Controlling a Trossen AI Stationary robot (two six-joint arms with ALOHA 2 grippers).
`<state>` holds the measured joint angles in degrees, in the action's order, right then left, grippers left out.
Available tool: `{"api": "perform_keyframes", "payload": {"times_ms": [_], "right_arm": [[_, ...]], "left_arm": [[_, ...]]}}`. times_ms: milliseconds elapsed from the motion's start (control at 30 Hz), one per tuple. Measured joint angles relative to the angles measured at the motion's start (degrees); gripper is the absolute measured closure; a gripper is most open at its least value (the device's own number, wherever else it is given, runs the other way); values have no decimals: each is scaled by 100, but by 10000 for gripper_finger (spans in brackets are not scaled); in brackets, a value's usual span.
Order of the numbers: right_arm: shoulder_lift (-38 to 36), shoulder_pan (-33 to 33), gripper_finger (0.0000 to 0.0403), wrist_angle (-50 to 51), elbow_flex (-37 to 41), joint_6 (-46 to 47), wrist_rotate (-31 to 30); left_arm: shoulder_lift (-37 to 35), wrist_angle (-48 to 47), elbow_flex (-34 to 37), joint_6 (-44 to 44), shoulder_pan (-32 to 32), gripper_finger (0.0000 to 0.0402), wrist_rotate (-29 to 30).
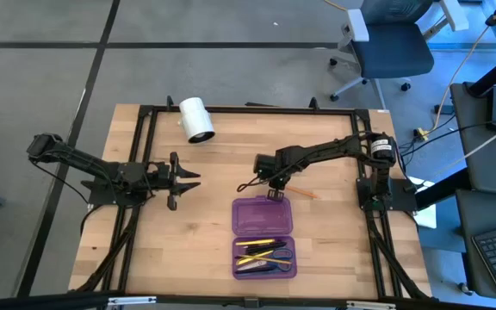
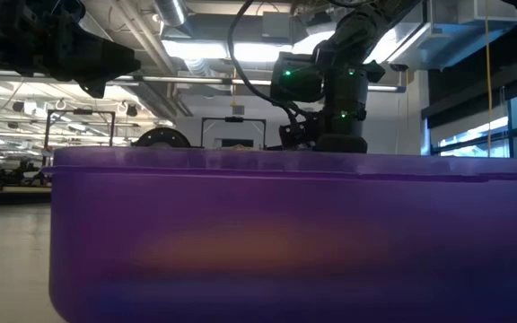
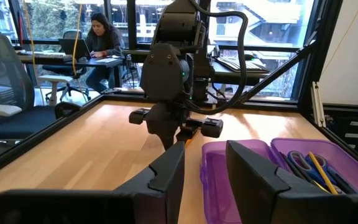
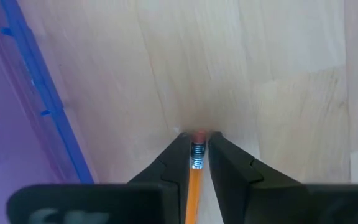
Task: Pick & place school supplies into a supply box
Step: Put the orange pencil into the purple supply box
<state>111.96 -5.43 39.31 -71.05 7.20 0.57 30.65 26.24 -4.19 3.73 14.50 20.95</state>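
The purple supply box (image 1: 263,215) lies open near the table's near edge. Its far half is bare. Its near half holds several pens, pencils and blue-handled scissors (image 1: 263,256), which also show in the left wrist view (image 3: 316,168). An orange pencil (image 1: 304,191) lies on the wood just beyond the box's far right corner. My right gripper (image 1: 275,191) stands over the pencil's left end and is still slightly open around it. My left gripper (image 1: 195,179) waits open at the table's left, its fingers pointing toward the right arm (image 3: 173,81). My right gripper (image 4: 197,140) has the orange pencil's eraser end (image 4: 197,149) between its two fingers, not yet pinched. It comes from above and points down at the wood. The rest of the pencil (image 1: 306,192) runs off toward the table's right, low over the table or on it.
A white cylinder roll (image 1: 197,119) lies at the table's far edge, left of centre. Bare wood stretches between the two arms and to the left of the box. The box wall (image 2: 285,233) fills the low view. A person sits at a desk beyond the table (image 3: 101,37).
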Motion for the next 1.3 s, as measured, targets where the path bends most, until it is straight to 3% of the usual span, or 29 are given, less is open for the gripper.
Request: {"api": "perform_keyframes", "payload": {"times_ms": [467, 767, 1300], "right_arm": [[133, 2, 341, 40, 94, -31, 62], [146, 2, 386, 50, 94, -336, 75], [132, 4, 385, 338, -176, -141, 60]], "left_arm": [[-2, 0, 0, 0, 0, 290, 0], [-2, -33, 0, 0, 0, 290, 0], [-2, -35, 0, 1, 1, 290, 0]]}}
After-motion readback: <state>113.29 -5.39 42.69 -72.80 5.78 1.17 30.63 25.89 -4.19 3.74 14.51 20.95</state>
